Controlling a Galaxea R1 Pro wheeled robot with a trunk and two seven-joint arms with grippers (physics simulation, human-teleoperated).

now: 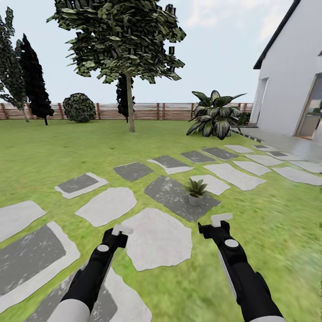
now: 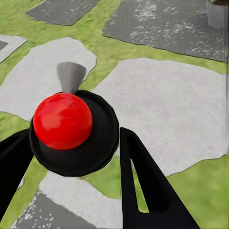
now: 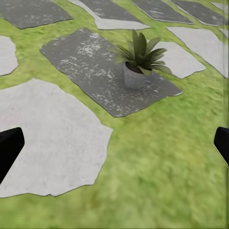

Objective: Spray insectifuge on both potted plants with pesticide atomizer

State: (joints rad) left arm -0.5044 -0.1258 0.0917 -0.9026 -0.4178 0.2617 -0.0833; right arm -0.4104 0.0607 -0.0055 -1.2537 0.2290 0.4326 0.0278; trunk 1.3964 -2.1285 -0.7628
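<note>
A potted plant (image 1: 196,191) sits on a dark stepping stone (image 1: 174,197) ahead of the open, empty right claw (image 1: 216,225), while the left claw (image 1: 117,233) carries what I judge the light, rigid pesticide atomizer (image 2: 71,129), best held round its body.

One potted plant (image 1: 196,191) (image 3: 137,59) stands upright in a small grey pot on a dark grey stepping stone (image 1: 179,197), surrounded by lawn (image 1: 277,214).
</note>
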